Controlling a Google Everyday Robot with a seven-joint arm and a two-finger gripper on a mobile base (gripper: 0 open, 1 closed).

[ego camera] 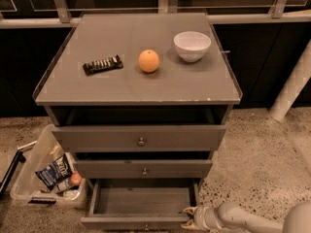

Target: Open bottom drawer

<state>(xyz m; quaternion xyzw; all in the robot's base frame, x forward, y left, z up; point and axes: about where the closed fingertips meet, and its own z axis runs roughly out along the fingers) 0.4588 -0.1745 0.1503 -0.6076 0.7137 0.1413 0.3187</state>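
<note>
Camera view: your pale gripper (188, 218) sits at the pulled-out grey wooden bottom drawer (143, 200), near-right corner; its jaws are partly open.

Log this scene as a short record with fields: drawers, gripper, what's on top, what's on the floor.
bottom drawer: pulled out farthest of the three
gripper: at that drawer's right front corner
cabinet top: orange, white bowl, dark snack bar
floor left: clear bin holding packets
</note>
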